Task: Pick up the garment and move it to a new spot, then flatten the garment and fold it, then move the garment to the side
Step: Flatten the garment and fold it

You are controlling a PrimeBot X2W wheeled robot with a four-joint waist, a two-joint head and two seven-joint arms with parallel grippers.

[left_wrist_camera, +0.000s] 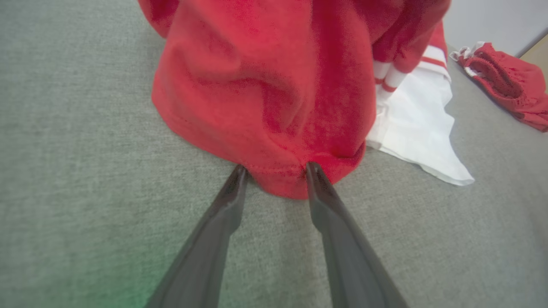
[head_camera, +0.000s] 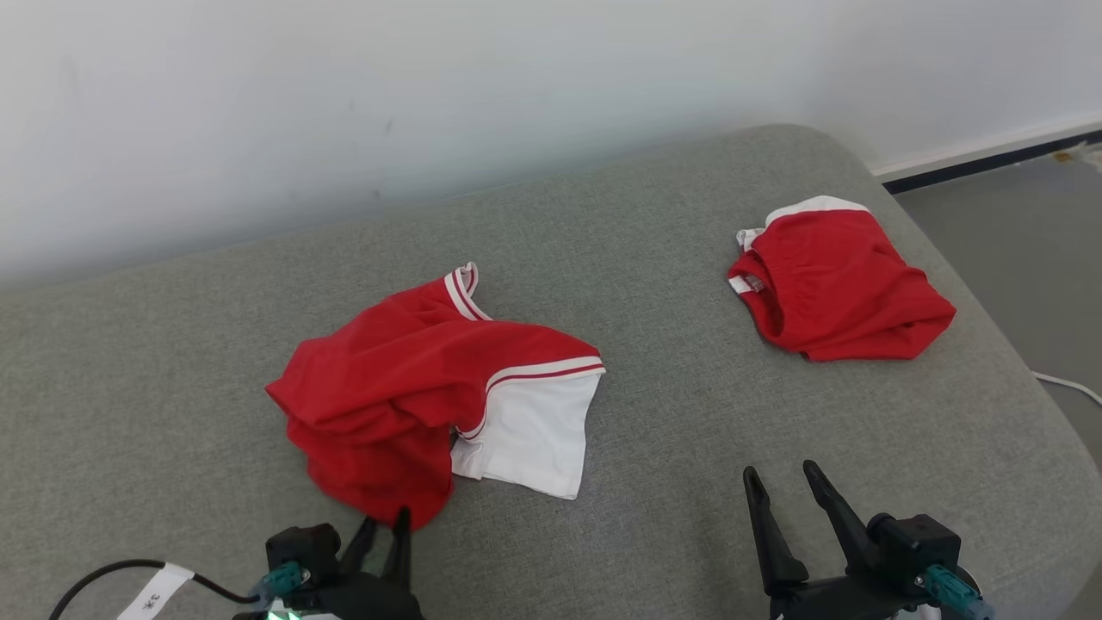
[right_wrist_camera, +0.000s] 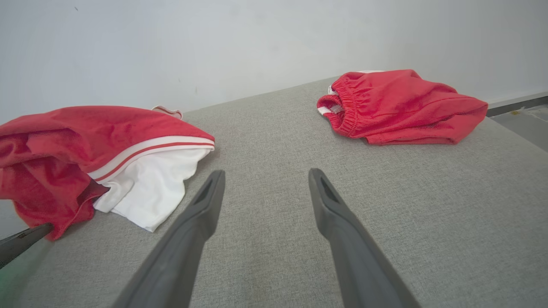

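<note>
Left gripper (left_wrist_camera: 276, 167) straddled the hem of the red garment (left_wrist_camera: 265, 85) at 7 o'clock, jaws spread; right gripper (head_camera: 779, 469) gaped at 5 o'clock.

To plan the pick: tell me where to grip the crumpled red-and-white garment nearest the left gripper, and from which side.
Grip the red hem bulging at the near edge of the garment, coming in low from the robot's side. That fold stands proud of the cushion, and the left gripper straddles it with jaws apart.

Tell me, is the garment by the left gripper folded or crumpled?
Crumpled. The garment lies in a bunched heap on the cushion, its red cloth rumpled over a white part, with no neat fold lines.
</note>
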